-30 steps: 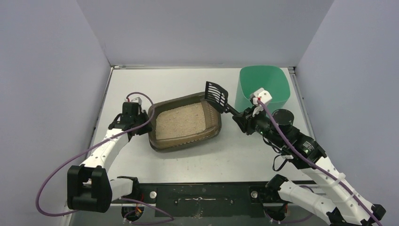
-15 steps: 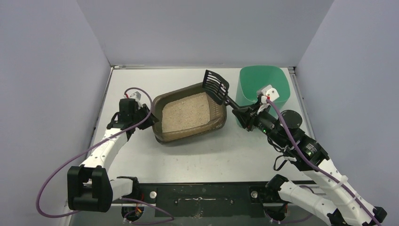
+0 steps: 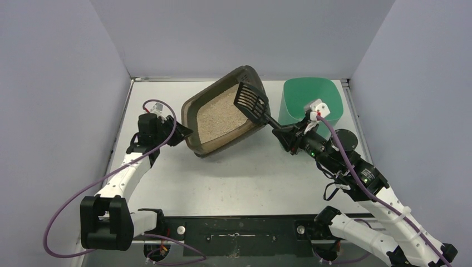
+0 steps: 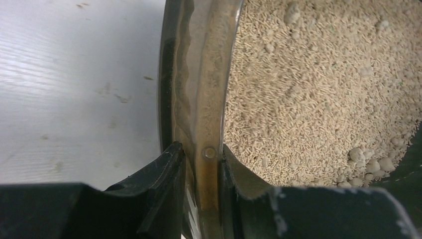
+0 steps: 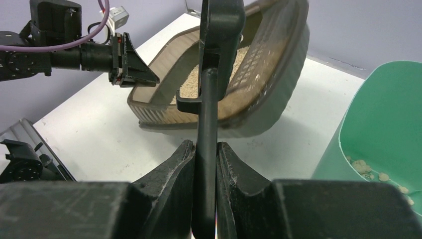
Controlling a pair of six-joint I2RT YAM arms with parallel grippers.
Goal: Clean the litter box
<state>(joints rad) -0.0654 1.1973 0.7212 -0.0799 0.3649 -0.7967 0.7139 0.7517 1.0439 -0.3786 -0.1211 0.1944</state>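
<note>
The litter box (image 3: 231, 138) is dark brownish-grey, its granules (image 3: 217, 117) beige, the scoop (image 3: 250, 100) black, the bin (image 3: 298, 100) mint-green.

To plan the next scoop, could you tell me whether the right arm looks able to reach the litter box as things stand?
Probably yes: the right pincer grips the scoop, whose head hangs over the litter box, held tilted by the left pincer, with nothing between them.

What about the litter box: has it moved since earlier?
Yes. The litter box has tilted up, its far end swinging toward the back wall, alongside the green bin.
</note>
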